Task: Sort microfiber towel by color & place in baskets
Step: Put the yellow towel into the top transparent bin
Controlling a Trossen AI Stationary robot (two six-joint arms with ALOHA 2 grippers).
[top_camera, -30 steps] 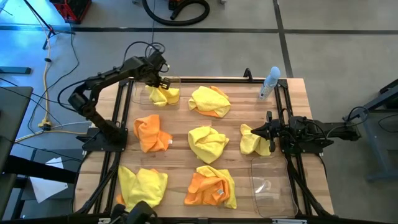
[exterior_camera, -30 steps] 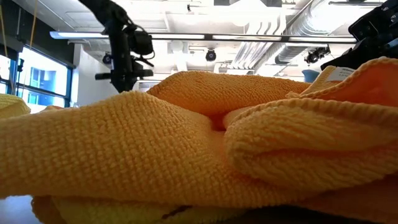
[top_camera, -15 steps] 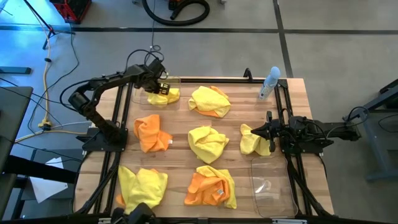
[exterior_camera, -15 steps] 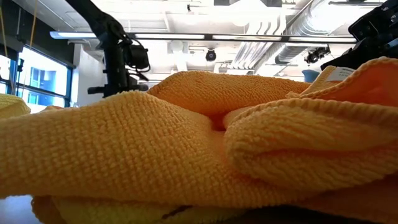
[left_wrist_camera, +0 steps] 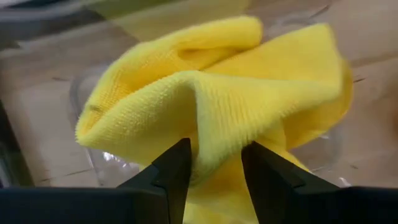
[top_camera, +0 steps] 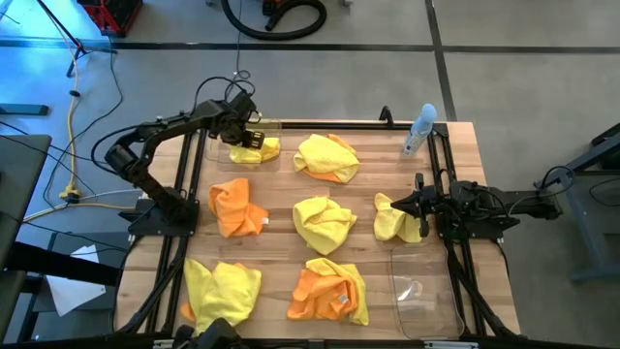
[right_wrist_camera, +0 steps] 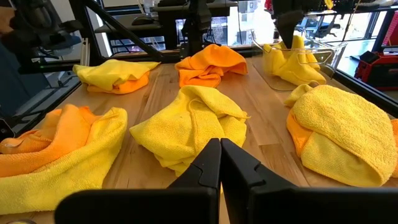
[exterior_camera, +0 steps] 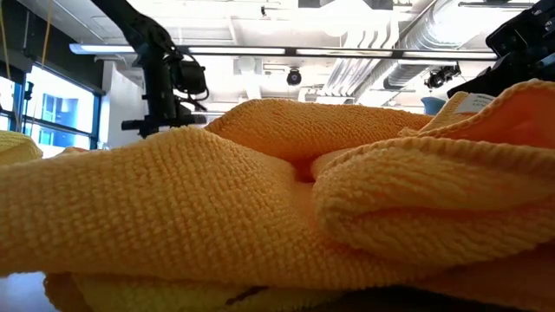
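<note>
Releasing a fold of the yellow towel (left_wrist_camera: 211,93), the left gripper (top_camera: 248,137) is low inside the clear basket (top_camera: 269,125) at the far left corner of the table (top_camera: 368,199); in the left wrist view the two dark fingers (left_wrist_camera: 171,171) are partly open around the cloth's ridge, with the bin's transparent floor showing beneath. Part of the towel seems to drape toward the bin's near wall in the high view, so as the grip lets go here the cloth could hang over the rim rather than settle inside, or it could snag on a finger and be dragged back out as the arm lifts. The left arm reaches from its base at the table's left edge, elbow bent outward, wrist angled down into the bin.

Across the table the right gripper (top_camera: 418,206) waits near the right edge, touching a yellow cloth (top_camera: 392,219); its fingers read as closed together and empty in the right wrist view. The second basket (top_camera: 426,291) sits at the near right corner with nothing visible in it. Other yellow and orange towels, such as the orange one (top_camera: 235,206), lie unsorted over the tabletop, and a spray bottle (top_camera: 419,129) stands at the far right
</note>
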